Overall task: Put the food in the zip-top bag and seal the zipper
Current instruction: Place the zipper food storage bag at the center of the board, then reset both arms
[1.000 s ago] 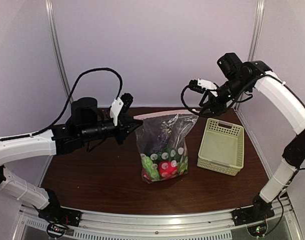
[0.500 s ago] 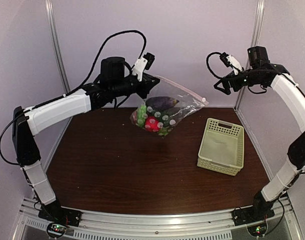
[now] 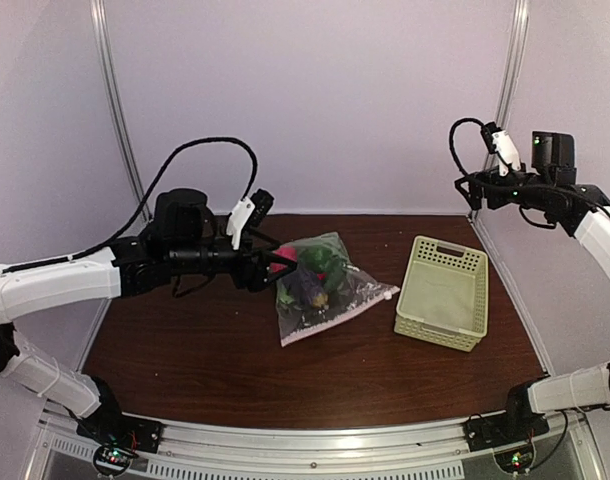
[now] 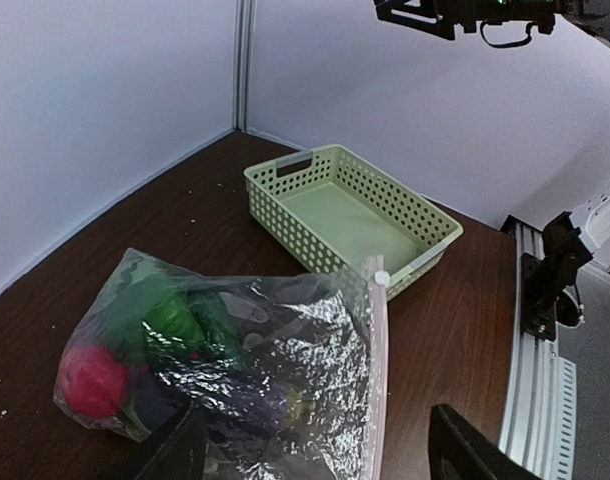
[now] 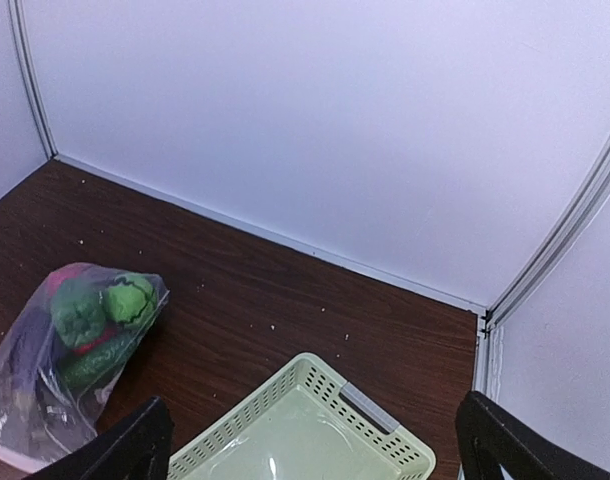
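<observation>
At table (image 3: 185, 350) centre: zip-top bag (image 3: 330, 296) just released and still dropping, food (image 3: 319, 270) bunched inside. Green basket (image 3: 453, 249) to right, apart. Left gripper (image 3: 277, 268) spread wide, beside bag; right gripper (image 3: 470, 192) likewise, raised well away.

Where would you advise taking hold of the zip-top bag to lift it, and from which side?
Probably the zipper strip of the zip-top bag, pinched from above on its basket side: that edge is thin, while the food bulges at the opposite end.

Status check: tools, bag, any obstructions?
Left tool open, at the zip-top bag. Right tool open, up high. Bag just released, not yet settled on table, food inside; zipper state unclear. Basket close alongside.
</observation>
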Available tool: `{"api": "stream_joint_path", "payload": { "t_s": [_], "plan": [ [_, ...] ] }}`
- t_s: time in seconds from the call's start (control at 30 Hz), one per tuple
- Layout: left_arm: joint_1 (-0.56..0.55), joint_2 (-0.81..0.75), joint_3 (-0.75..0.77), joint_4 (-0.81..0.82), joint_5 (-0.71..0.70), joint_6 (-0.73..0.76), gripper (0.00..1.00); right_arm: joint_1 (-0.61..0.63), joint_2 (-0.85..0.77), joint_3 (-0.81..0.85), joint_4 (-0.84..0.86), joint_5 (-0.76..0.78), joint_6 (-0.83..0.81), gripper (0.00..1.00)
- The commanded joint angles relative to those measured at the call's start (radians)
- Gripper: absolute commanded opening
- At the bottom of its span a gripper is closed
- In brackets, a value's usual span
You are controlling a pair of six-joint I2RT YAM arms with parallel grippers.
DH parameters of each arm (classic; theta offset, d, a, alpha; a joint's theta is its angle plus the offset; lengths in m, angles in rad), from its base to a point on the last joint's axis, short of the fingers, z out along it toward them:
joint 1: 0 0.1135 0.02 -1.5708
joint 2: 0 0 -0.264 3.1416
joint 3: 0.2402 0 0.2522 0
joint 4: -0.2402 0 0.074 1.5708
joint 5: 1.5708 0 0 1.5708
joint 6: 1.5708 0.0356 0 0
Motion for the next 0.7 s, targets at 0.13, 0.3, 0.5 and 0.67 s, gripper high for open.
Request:
{"api": "stream_joint_path", "payload": {
  "t_s": [0.13, 0.3, 0.5, 0.67],
  "plan": [
    [0.004, -0.184, 0.051, -0.153, -0.346, -0.025, 0.91, -0.004, -0.052, -0.095, 0.111, 0.070, 0.172, 1.00],
    [0.010, -0.120, 0.164, -0.308, -0.725, -0.052, 0.97, -0.005, -0.107, -0.125, 0.124, 0.156, 0.199, 1.00],
    [0.012, -0.129, 0.193, -0.336, -0.948, -0.033, 0.98, -0.005, -0.133, -0.099, 0.103, 0.212, 0.199, 1.00],
    [0.012, -0.145, 0.178, -0.305, -0.939, -0.023, 0.98, -0.005, -0.135, -0.120, 0.109, 0.163, 0.190, 0.99]
  ]
}}
